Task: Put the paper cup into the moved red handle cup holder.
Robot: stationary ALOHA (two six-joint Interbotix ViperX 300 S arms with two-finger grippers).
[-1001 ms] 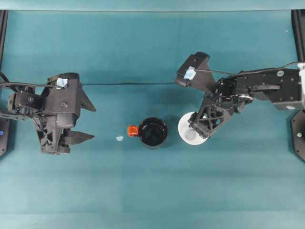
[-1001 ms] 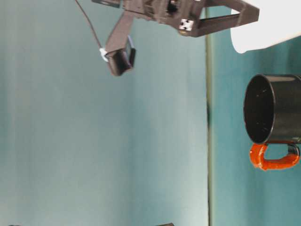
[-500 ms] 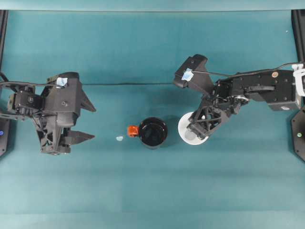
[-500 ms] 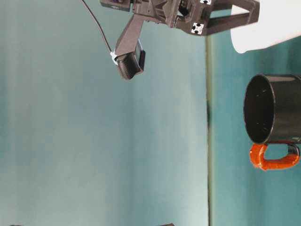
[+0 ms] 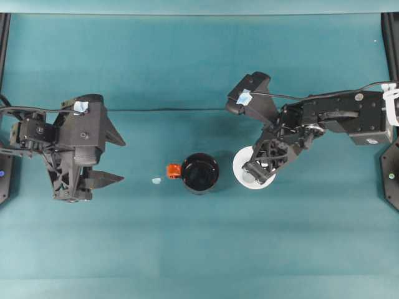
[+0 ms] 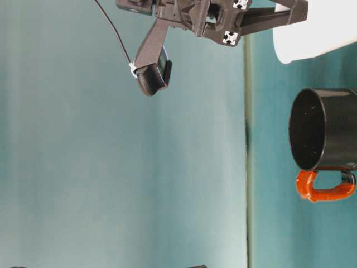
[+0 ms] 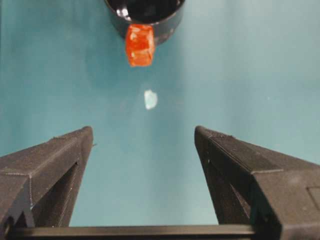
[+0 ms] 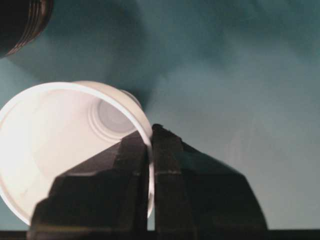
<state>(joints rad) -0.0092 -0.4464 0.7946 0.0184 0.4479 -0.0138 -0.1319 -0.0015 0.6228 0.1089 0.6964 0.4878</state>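
Observation:
The white paper cup [image 5: 244,176] stands just right of the red handle cup holder [image 5: 200,173], a glossy black cup whose orange-red handle [image 5: 174,170] points left. My right gripper [image 5: 255,167] is shut on the cup's rim, one finger inside and one outside the wall, as the right wrist view shows on the cup [image 8: 65,135] in the gripper [image 8: 151,145]. At table level the cup [image 6: 318,30] sits beside the holder [image 6: 326,128]. My left gripper [image 5: 122,161] stands open well left of the holder, with the handle [image 7: 139,45] ahead of its fingers [image 7: 55,165].
A small pale scrap [image 5: 156,180] lies on the teal table [image 5: 199,249] between the left gripper and the handle. The holder's dark edge [image 8: 22,20] is close to the cup in the right wrist view. Arm bases stand at both table sides.
The right gripper, open before, has closed on the cup's rim; the cup has barely moved. The left arm and the holder are still.

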